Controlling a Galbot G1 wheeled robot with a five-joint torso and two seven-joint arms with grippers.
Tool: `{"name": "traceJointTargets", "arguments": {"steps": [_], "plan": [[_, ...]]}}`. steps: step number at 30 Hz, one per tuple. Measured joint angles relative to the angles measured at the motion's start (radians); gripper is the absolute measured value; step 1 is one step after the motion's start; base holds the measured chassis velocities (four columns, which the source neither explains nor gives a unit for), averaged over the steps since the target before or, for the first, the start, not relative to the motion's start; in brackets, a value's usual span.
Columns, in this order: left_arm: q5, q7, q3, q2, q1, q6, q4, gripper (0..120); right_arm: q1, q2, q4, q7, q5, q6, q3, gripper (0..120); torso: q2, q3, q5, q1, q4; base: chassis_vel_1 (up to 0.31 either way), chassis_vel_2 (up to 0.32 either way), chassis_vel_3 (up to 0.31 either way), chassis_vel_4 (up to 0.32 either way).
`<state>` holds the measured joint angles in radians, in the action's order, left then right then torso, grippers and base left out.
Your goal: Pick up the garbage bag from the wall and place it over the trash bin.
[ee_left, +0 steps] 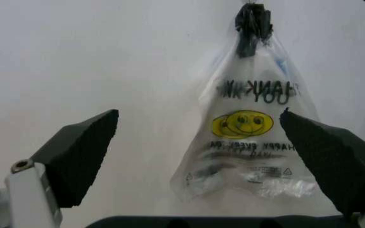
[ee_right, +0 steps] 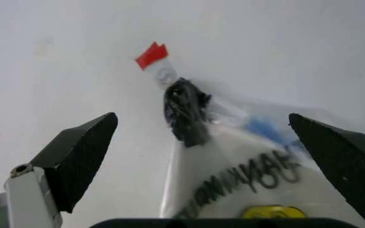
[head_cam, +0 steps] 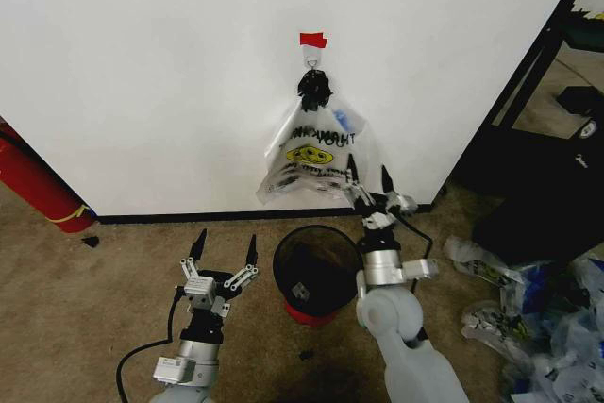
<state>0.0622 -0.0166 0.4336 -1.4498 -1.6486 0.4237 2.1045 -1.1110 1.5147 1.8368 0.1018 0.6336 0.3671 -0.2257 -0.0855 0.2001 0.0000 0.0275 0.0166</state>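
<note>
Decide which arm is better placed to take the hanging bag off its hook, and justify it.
The right. Its open hand is raised against the lower part of the bag on the wall. The left hand, also open, sits low beside the trash bin.

It looked like a makeshift test room or lab corner: a plain white partition wall (head_cam: 142,73) with black baseboard stood on worn brown carpet (head_cam: 85,309), with a black metal shelving frame (head_cam: 543,54) and crumpled plastic bags (head_cam: 528,309) strewn beside it.

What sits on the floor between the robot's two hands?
In the head view, the black trash bin stands between the left hand and right hand.
</note>
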Motion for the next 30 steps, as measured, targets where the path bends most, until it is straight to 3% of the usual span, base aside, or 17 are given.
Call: {"name": "traceJointTargets", "arguments": {"steps": [11,18,30], "plan": [[-0.025,-0.001,-0.014,-0.015,0.01,0.003,-0.035,100,0.201,0.051,-0.217,0.064,0.241,0.064,0.026,100,0.0,0.0,-0.0001,0.0,-0.0001,0.0,0.0,0.0,0.0],[-0.025,0.0,-0.007,-0.017,0.014,0.009,-0.045,100,0.326,0.087,-0.328,0.072,0.248,0.086,0.046,100,0.0,0.0,-0.0002,0.0,-0.0003,0.0,0.0,0.0,0.0],[0.019,0.015,-0.007,-0.022,0.047,0.002,-0.049,100,0.369,0.073,-0.359,0.136,0.219,0.083,0.096,100,0.0,0.0,-0.0001,0.0,0.0,0.0,0.0,0.0,0.0]]}}
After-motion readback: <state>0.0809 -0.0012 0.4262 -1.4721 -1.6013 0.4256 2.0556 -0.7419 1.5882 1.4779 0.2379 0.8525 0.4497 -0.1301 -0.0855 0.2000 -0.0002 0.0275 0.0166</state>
